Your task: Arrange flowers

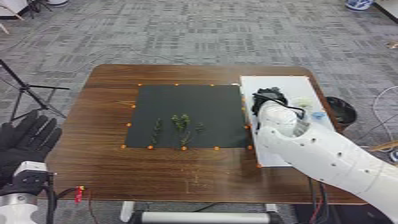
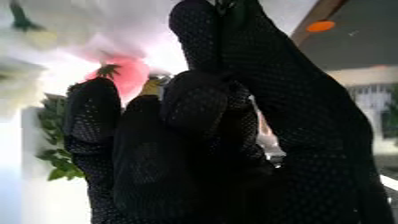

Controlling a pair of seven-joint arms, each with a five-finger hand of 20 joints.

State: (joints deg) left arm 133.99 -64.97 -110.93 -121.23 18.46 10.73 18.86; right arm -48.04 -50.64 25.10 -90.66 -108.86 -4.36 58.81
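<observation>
My left hand point(image 1: 27, 142) hangs beside the left edge of the bench point(image 1: 98, 170), its fingers straight and slightly apart. I have my right hand point(image 1: 268, 96) over the white board point(image 1: 274, 159); whether it grips anything, I cannot tell. A pink flower point(image 2: 130, 75) is near it. Three green sprigs point(image 1: 181, 122) lie on the dark mat point(image 1: 182, 100).

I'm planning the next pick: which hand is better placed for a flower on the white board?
Right, I'd say. The right hand is over the white board, near a pink flower. The left hand is open at the table's opposite side.
</observation>
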